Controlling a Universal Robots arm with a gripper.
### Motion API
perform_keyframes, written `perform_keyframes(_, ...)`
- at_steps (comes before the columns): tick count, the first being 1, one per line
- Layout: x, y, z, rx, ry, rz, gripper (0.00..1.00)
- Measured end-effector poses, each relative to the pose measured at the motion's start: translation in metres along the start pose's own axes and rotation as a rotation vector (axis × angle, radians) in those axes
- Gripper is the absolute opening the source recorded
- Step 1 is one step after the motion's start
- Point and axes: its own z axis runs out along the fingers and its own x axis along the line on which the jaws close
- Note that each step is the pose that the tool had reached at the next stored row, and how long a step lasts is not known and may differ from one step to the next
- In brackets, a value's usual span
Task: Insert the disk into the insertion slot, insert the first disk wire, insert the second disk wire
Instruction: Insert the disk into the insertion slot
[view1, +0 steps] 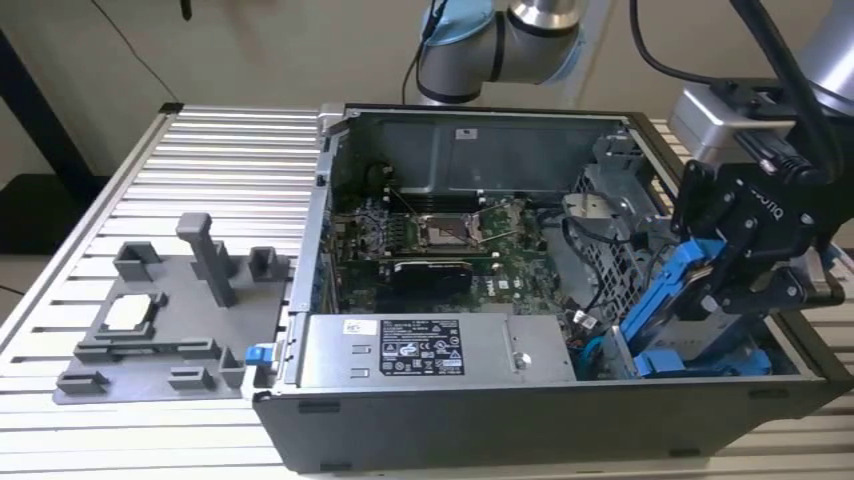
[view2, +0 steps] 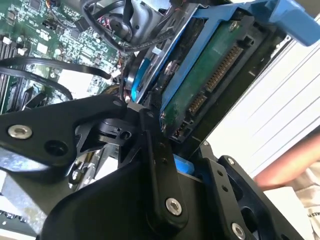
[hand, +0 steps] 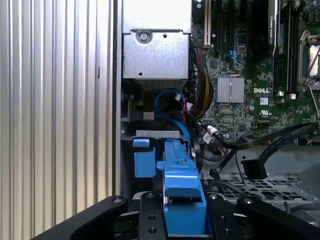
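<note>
My claw (view1: 754, 292) clamped narrow on disk (view1: 674, 300), fingers (hand: 150, 220) pressed against both sides of its blue frame (hand: 182, 190). Disk tilted steeply, lower end down inside computer case (view1: 534, 400), at near corner on exterior view's right. Disk's green board side toward me in second wrist view. Motherboard (hand: 250, 100) lies just beyond disk.
</note>
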Motion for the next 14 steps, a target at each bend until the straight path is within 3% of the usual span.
perform_keyframes(4,-0.0008,0.0014,-0.0001,0.0045,-0.0133,0.001,0.32)
perform_keyframes(11,-0.0009,0.0015,0.0011,0.0039,-0.0153,0.001,0.34)
perform_keyframes(12,-0.0009,0.0015,0.0010,0.0039,-0.0164,0.001,0.40)
perform_keyframes(14,-0.0009,0.0015,0.0006,0.0039,-0.0194,0.001,0.40)
